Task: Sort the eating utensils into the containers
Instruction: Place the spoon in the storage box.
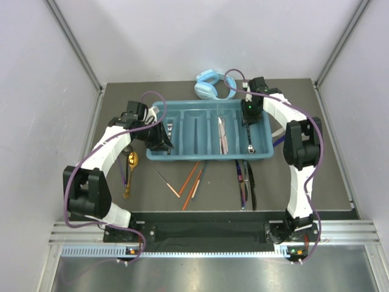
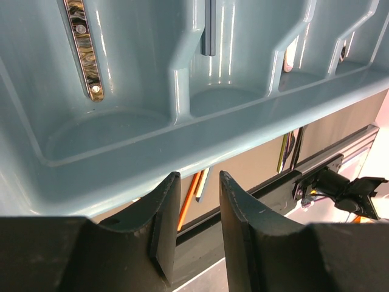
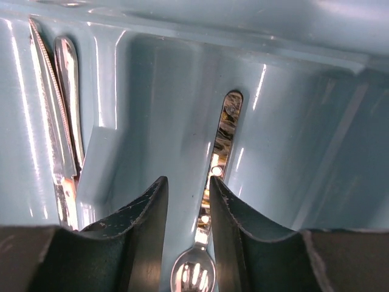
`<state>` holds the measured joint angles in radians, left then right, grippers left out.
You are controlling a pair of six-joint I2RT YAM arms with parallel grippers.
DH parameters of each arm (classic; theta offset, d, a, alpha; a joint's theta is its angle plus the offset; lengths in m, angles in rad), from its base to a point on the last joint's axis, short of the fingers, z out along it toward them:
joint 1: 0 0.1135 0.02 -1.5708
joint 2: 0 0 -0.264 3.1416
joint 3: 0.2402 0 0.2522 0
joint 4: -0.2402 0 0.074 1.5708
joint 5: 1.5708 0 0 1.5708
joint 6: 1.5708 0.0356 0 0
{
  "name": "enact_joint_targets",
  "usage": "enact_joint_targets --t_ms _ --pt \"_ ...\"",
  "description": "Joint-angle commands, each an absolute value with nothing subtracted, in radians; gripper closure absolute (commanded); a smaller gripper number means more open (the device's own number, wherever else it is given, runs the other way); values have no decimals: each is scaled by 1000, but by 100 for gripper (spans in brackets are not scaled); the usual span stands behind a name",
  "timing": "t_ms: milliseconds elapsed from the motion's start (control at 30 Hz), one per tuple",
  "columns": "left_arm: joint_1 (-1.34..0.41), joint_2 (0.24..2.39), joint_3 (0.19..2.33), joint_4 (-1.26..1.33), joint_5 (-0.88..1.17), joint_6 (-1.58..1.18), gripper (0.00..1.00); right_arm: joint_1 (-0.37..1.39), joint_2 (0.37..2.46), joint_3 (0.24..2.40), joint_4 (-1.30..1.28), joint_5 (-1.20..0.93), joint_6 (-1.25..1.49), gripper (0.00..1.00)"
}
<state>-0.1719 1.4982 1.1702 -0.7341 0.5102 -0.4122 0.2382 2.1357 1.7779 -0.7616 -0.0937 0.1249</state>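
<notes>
At the three o'clock end of the tray (image 1: pixel 182 104), the right hand (image 3: pixel 186 185) is parted around a silver spoon (image 3: pixel 226 131) lying in its compartment. The left hand (image 2: pixel 199 179), part-open, holds nothing. A gold spoon (image 1: pixel 131 160), chopsticks (image 1: pixel 192 176) and dark knives (image 1: pixel 251 185) wait on the desk (image 1: pixel 337 176), five to eight o'clock.

Light blue headphones (image 1: pixel 209 86) (far table (image 1: pixel 331 182) edge)
</notes>
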Motion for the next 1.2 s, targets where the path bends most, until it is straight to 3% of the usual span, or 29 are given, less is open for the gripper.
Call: enact_joint_targets --t_ms 0,300,567,700,867,1167 --pt "-170 1471 1183 -735 509 -394 63 230 1995 1723 -674 -86 127 66" --pt "-170 1471 1190 -730 503 -396 63 239 1751 1606 -620 -109 138 66" --pt "-169 1411 1198 -764 350 -400 62 431 1358 1053 -323 -144 187 66" --pt "-167 1307 1183 -741 135 -419 59 437 1062 778 -140 -143 299 64" --pt "-164 1195 1150 -695 -61 -472 57 436 870 745 -144 -69 265 59" --pt "-71 1298 1132 -779 -265 -555 58 437 842 792 -221 -64 281 58"
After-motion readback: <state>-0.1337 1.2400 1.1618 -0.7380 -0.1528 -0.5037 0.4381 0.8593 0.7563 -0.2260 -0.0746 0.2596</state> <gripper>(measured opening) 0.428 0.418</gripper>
